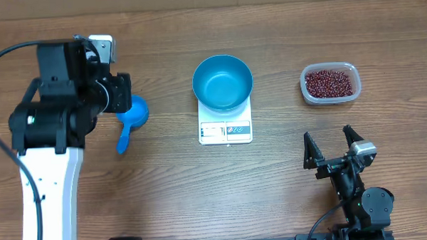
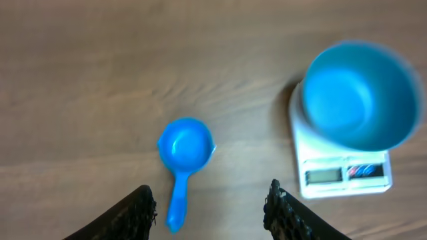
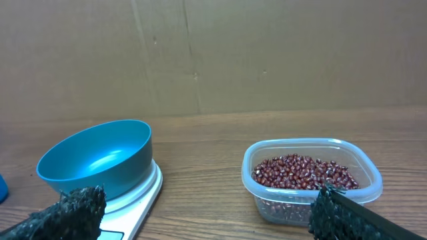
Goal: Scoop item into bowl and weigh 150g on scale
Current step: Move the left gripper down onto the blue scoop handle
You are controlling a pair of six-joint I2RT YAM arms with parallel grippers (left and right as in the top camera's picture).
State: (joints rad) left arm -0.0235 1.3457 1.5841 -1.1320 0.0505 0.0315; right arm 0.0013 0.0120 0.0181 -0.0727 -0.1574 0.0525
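The bright blue bowl [image 1: 222, 82] stands empty on the white scale [image 1: 225, 131] at the table's middle; the right wrist view shows the same bowl [image 3: 97, 160] and scale [image 3: 145, 195]. The red-brown beans, the item [image 1: 330, 82], fill a clear tub [image 3: 310, 190] at the right. A small blue scoop [image 2: 185, 148] lies left of the scale, handle toward me. My left gripper [image 2: 208, 208] hovers high by the scoop's cup, open, its fingertips [image 2: 141, 205] apart and touching nothing. My right gripper [image 1: 332, 146] is open and empty, in front of the tub.
The left arm's black and white body [image 1: 53, 118] covers the table's left side and part of the scoop [image 1: 134, 117]. A cardboard wall [image 3: 213, 53] closes off the far edge behind the bowl and tub.
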